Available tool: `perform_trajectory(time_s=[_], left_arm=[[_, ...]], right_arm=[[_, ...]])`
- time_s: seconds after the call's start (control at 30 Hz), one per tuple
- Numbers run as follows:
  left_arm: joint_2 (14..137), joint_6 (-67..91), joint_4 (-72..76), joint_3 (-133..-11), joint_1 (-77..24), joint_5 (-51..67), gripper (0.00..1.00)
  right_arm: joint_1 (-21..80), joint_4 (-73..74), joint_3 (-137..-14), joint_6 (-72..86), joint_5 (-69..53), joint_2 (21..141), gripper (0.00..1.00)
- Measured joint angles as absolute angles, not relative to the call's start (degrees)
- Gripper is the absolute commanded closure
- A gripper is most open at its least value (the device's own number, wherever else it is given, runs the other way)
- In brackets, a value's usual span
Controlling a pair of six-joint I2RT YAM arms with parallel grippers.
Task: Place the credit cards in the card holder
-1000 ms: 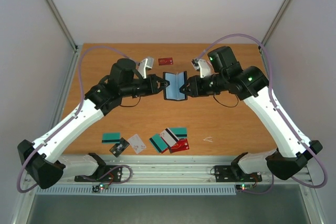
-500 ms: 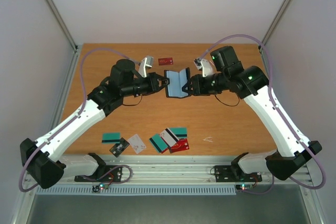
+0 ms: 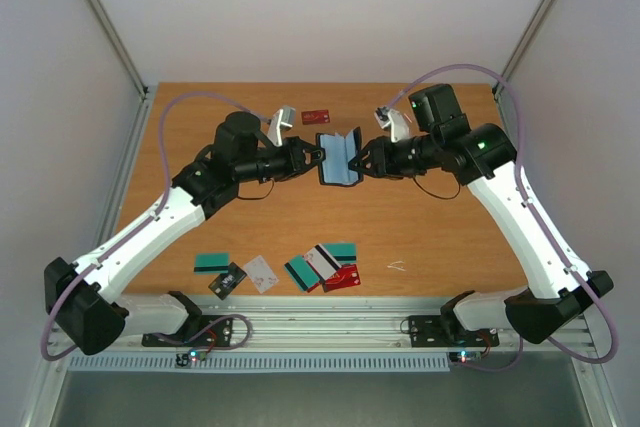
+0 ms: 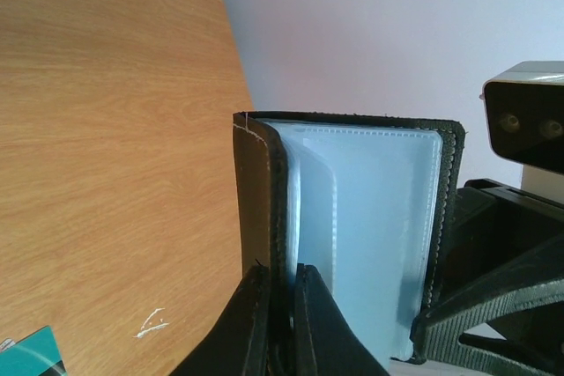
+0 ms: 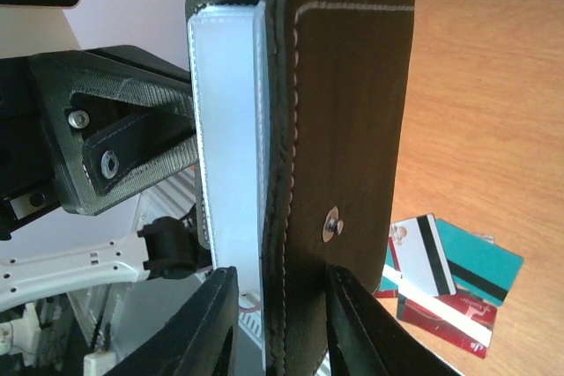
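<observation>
The black card holder hangs open in the air over the middle of the table, its pale blue sleeves showing. My left gripper is shut on its left cover, with both fingertips pinching the black edge. My right gripper is partly open around the right cover and the sleeves beside it. Several credit cards lie near the front edge: teal, white striped and red ones, with a teal one, a black one and a white one further left. Another red card lies at the back.
The wooden table is walled in by pale panels on the left, right and back. A small white scrap lies at the front right. In the right wrist view the cards lie below the holder.
My left gripper has carried the card holder slightly right and away. Its two halves now stand at a narrower angle than a second ago.
</observation>
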State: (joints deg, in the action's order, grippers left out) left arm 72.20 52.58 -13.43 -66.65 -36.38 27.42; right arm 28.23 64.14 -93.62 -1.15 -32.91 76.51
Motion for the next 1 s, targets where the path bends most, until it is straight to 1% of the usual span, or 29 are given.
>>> perform_trajectory(time_s=[0.2,0.47,0.7,0.9,1.0], left_arm=[[72.3,52.7,-13.0,-66.6,-36.3,27.9,1.0],[72.4,52.7,-12.6,-66.6,-36.3,28.4,1.0],[72.6,52.8,-11.8,-66.4,-36.2,29.2,1.0],[72.6,53.0,-11.3,-66.2,-36.0,29.5,1.0],[72.6,53.2,-11.3,-66.2,-35.9,29.7,1.0]], right_arm=[[27.4,63.8,-93.6,-0.8,-33.6,76.5,0.73],[27.0,63.4,-93.6,-0.4,-34.7,76.5,0.68],[26.6,63.4,-93.6,-0.3,-35.4,76.5,0.72],[26.1,62.6,-93.6,0.2,-36.5,76.5,0.71],[25.7,62.0,-93.6,0.9,-37.2,76.5,0.72]])
